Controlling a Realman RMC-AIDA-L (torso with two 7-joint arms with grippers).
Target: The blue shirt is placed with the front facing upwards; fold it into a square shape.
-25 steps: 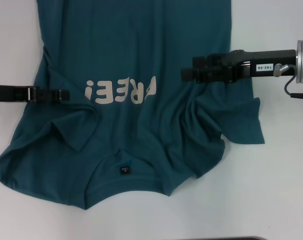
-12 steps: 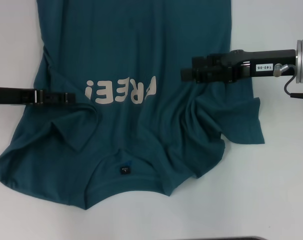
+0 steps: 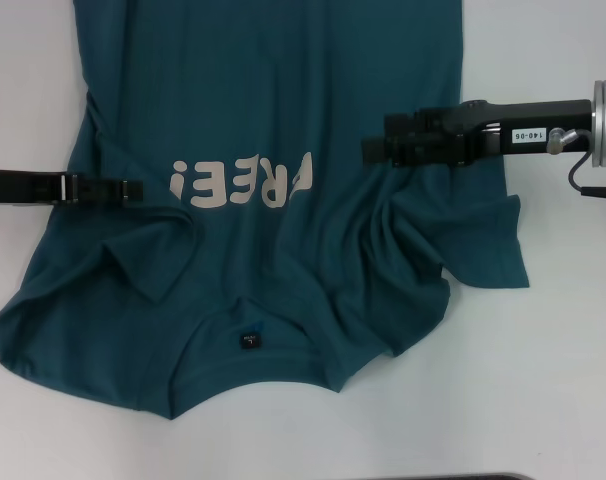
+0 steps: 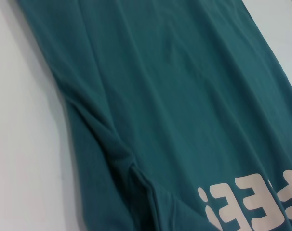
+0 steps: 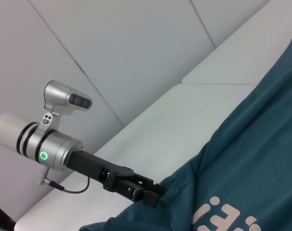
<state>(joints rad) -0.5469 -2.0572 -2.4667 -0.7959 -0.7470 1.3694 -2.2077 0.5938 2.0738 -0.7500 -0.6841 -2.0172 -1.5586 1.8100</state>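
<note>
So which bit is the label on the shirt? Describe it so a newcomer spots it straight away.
Start from the blue shirt spread across the white table, print upside down in the head view. Go down past the off-white print to the round neckline at the near edge. The small black label sits just inside it, the only black patch on the fabric.

Evenly and brightly lit, seemingly from overhead. Soft shadows in folds of the blue shirt (image 3: 273,120). Mild glare on the white table (image 3: 543,380). Sharp throughout.
</note>
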